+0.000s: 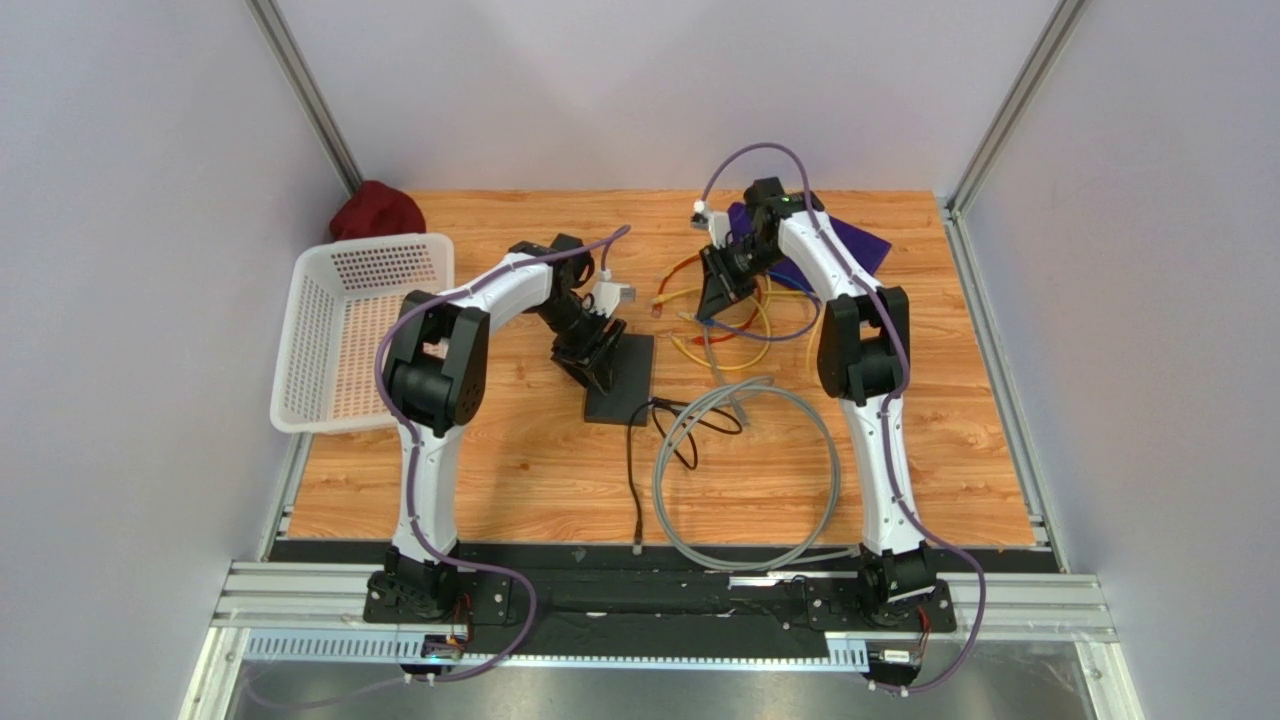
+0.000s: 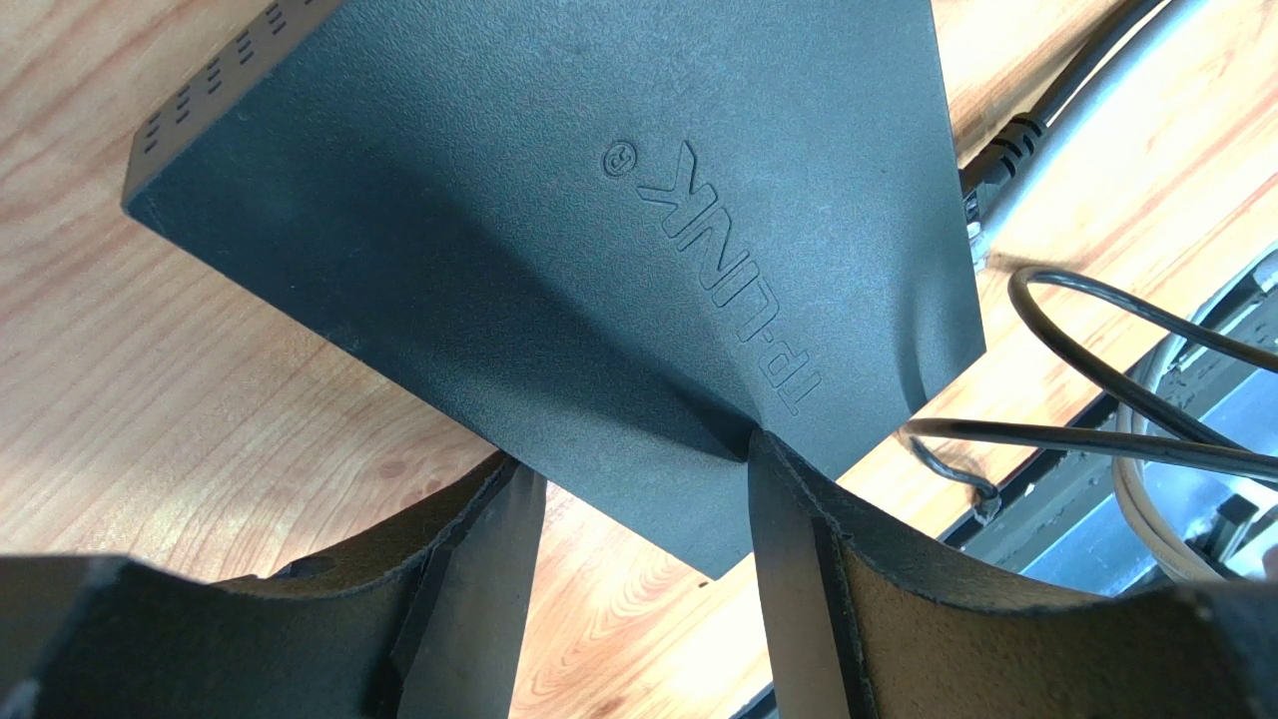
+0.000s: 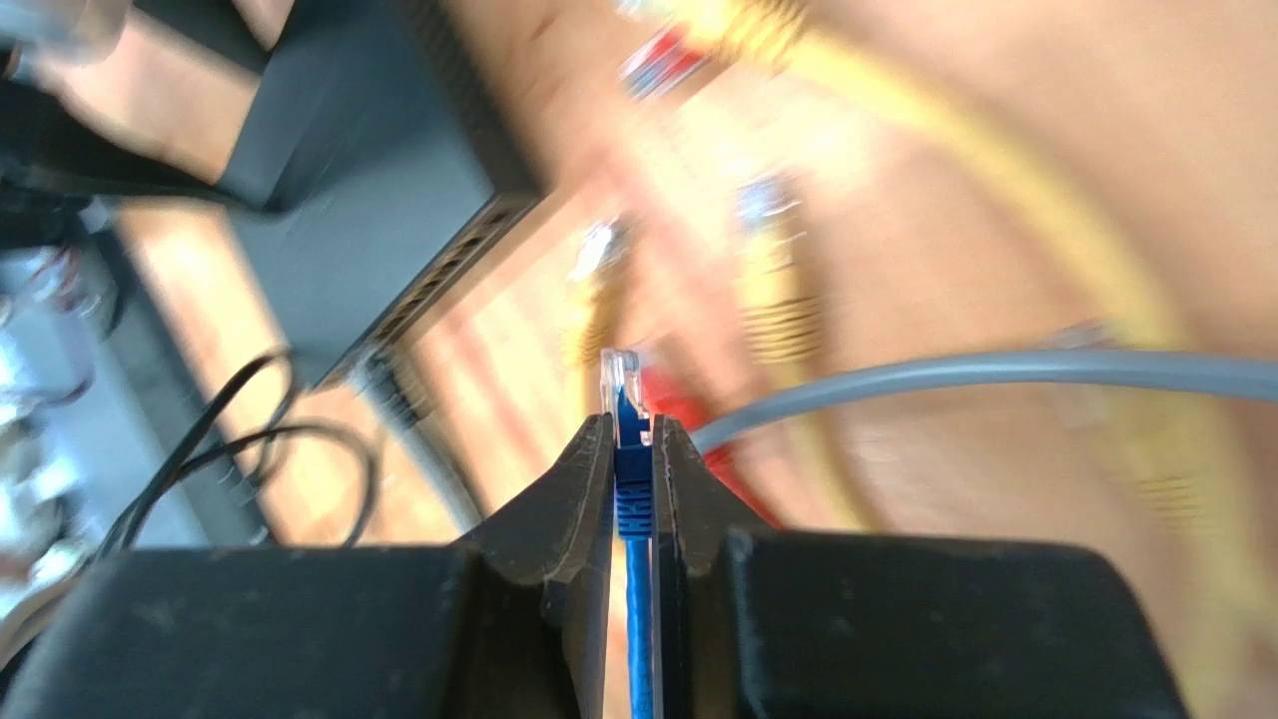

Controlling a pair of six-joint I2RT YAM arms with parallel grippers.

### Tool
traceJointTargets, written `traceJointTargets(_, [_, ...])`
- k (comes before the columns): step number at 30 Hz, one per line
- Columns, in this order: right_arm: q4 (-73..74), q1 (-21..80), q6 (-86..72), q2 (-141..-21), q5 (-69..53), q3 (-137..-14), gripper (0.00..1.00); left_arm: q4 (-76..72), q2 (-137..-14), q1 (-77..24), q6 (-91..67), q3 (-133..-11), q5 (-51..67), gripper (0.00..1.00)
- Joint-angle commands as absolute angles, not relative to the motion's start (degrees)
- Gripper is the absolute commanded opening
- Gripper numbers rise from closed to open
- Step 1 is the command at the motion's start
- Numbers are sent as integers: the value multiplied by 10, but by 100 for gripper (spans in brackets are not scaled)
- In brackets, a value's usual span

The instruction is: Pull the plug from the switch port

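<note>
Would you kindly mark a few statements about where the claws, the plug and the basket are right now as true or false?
1. The left claw straddles a corner of the flat matte-black switch box. True.
2. The right claw pinches a thin blue cable just behind its clear plastic plug. True.
3. That plug sits in a port of the switch box. False: it points into open air, apart from the box.
4. The white mesh plastic basket stands at the left edge of the wooden table. True.
5. The right claw stands wide open. False: it is closed on the cable.
</note>
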State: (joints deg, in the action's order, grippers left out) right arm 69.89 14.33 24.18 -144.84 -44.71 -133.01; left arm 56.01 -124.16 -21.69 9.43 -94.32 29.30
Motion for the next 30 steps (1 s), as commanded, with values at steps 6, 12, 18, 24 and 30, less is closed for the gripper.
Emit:
traceJointTargets(6, [498, 132, 101, -1439, -188, -1392, 0, 561, -1245, -229, 117, -927, 260, 63])
traceJointTargets(12, [507, 132, 91, -1385, -304, -1341, 54, 567, -1240, -229, 119, -952, 264, 64])
traceJointTargets(18, [527, 146, 75, -1340, -407, -1289, 59, 576, -1217, -228, 113, -996, 249, 65])
traceJointTargets(24, [564, 180, 84, -1327, -445, -1203, 39, 574, -1143, -196, 143, -969, 293, 53])
traceJointTargets(30, [570, 210, 71, -1359, -445, -1182, 17, 644, -1091, -198, 335, -882, 451, 0])
